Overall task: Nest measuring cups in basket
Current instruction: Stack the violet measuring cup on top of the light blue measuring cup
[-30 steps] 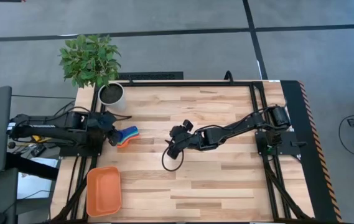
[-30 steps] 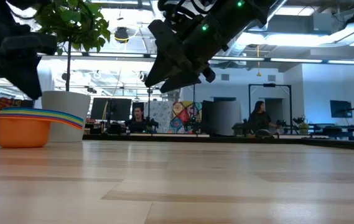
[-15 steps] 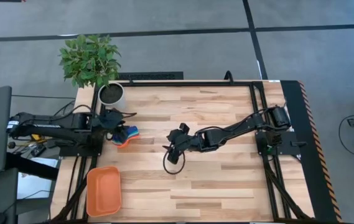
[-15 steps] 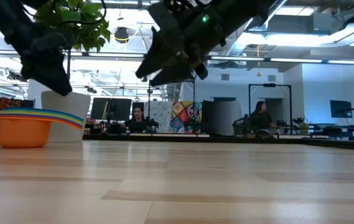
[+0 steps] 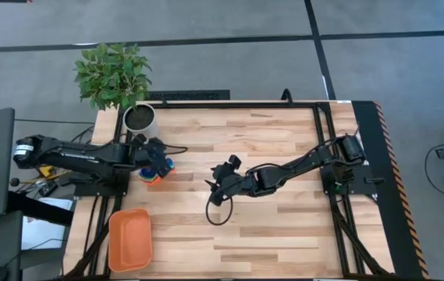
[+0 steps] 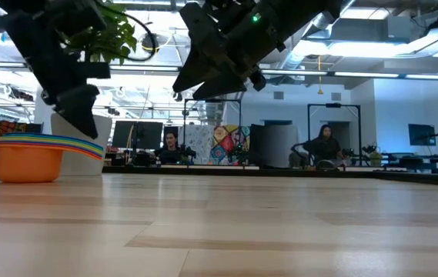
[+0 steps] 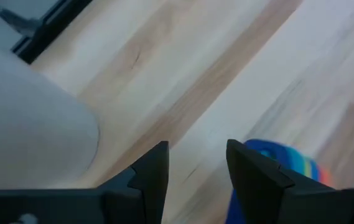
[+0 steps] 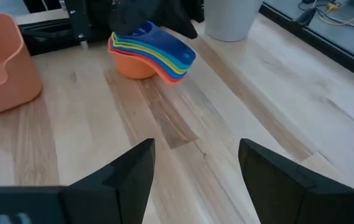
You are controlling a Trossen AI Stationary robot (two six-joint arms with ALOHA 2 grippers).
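Note:
The measuring cups (image 5: 159,172) stand nested in one stack near the table's left side. The orange cup (image 6: 25,163) is at the bottom with its base on the wood, and the coloured handles (image 8: 175,62) fan out to one side. My left gripper (image 7: 196,167) hangs open just above the stack, slanting down, with the blue top cup (image 7: 275,157) beside one finger and only table between the fingers. My right gripper (image 8: 196,171) is open above the table's middle, well apart from the stack. The basket (image 5: 130,239), an orange tray, lies at the near left corner.
A white plant pot (image 5: 140,118) with a leafy plant stands at the far left corner, close behind the stack. A black cable loop (image 5: 218,211) hangs below my right gripper. Bare wood stretches across the middle and right of the table (image 5: 300,226).
My left gripper has moved from the table's left edge toward the right and a little down, tipping and rolling as it went. It now stands over the cup stack instead of beside it. The stack has stayed in place.

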